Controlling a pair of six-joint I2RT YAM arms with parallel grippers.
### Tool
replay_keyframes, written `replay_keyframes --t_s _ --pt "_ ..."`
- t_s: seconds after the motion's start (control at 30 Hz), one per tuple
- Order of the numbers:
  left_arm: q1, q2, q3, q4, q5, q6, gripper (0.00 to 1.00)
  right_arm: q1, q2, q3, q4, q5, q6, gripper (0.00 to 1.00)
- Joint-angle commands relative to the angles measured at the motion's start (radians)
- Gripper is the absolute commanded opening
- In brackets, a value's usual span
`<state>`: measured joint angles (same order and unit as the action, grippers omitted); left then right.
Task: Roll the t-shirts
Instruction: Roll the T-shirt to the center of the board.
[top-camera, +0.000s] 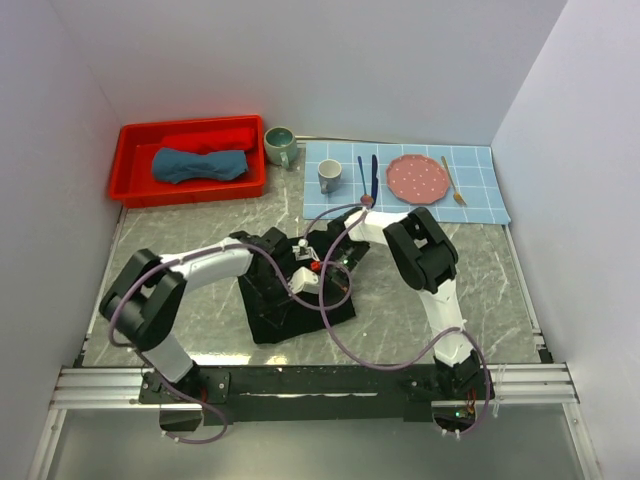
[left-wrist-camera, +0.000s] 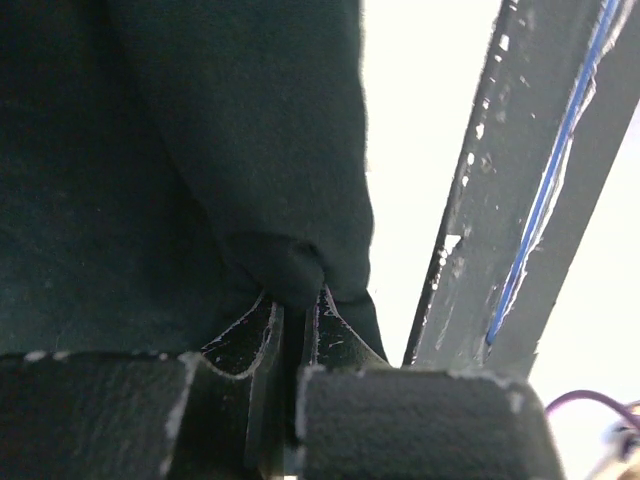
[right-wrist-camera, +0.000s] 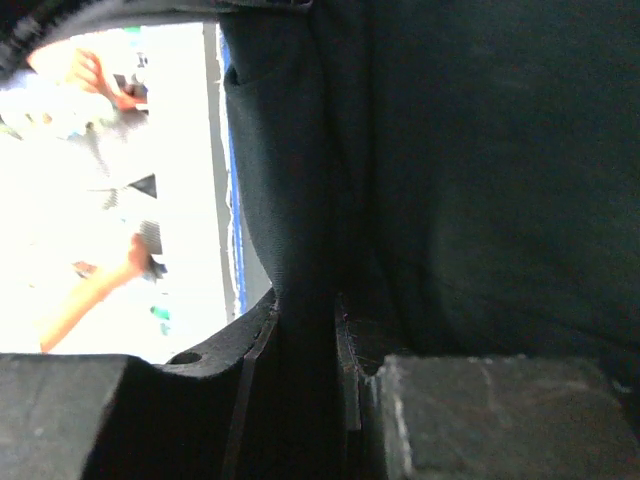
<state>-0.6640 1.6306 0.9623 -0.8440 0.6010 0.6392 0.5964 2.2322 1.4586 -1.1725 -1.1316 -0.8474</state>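
The black t-shirt (top-camera: 290, 315) lies bunched on the marble table in front of both arms. My left gripper (top-camera: 298, 260) and right gripper (top-camera: 324, 262) meet over its near edge. In the left wrist view, a fold of the black t-shirt (left-wrist-camera: 200, 150) is pinched in the shut left gripper (left-wrist-camera: 295, 305) and hangs from it. The right wrist view shows my right gripper (right-wrist-camera: 305, 320) shut on a thicker fold of the same shirt (right-wrist-camera: 480, 170). The slate-blue rolled t-shirt (top-camera: 200, 164) lies in the red bin (top-camera: 135, 190) at the back left.
A green mug (top-camera: 279, 146) stands beside the bin. On the blue-checked placemat (top-camera: 480, 195) at the back right are a grey mug (top-camera: 329, 177), blue cutlery (top-camera: 368, 175), a pink plate (top-camera: 414, 177) and a fork (top-camera: 453, 183). White walls enclose the table.
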Motion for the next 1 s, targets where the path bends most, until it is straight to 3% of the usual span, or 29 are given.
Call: replay_keyframes --t_s 0.0,0.13,0.27,0.3,0.37,0.5,0.7,0.83,0.9,0.97 --pt "0.009 0.090 0.021 -0.001 -0.093 -0.078 0.01 -0.030 0.041 0.023 0.083 0.121 0.172 0.14" --pt "0.027 0.187 0.039 0.017 -0.151 -0.130 0.01 -0.030 0.112 0.080 0.062 0.165 0.261 0.19" --pt "0.040 0.190 0.039 0.031 -0.152 -0.138 0.01 -0.075 0.081 0.059 0.092 0.155 0.294 0.45" --pt "0.040 0.189 0.039 0.029 -0.150 -0.136 0.01 -0.096 0.055 0.039 0.117 0.139 0.313 0.71" --pt "0.040 0.178 0.035 0.033 -0.153 -0.131 0.01 -0.174 -0.041 -0.049 0.217 0.110 0.389 1.00" --pt "0.038 0.173 0.044 0.014 -0.130 -0.110 0.01 -0.283 -0.242 -0.165 0.260 0.116 0.390 1.00" --pt "0.038 0.202 0.079 -0.079 -0.061 -0.021 0.01 -0.363 -0.724 -0.458 0.522 0.374 0.465 1.00" --pt "0.040 0.267 0.133 -0.162 -0.007 0.056 0.01 -0.360 -0.957 -0.634 0.666 0.464 0.467 1.00" --pt "0.040 0.291 0.156 -0.208 0.006 0.095 0.01 -0.330 -1.100 -0.679 0.686 0.498 0.376 1.00" --pt "0.040 0.328 0.187 -0.234 0.014 0.126 0.01 -0.175 -1.278 -0.797 0.825 0.594 0.262 1.00"
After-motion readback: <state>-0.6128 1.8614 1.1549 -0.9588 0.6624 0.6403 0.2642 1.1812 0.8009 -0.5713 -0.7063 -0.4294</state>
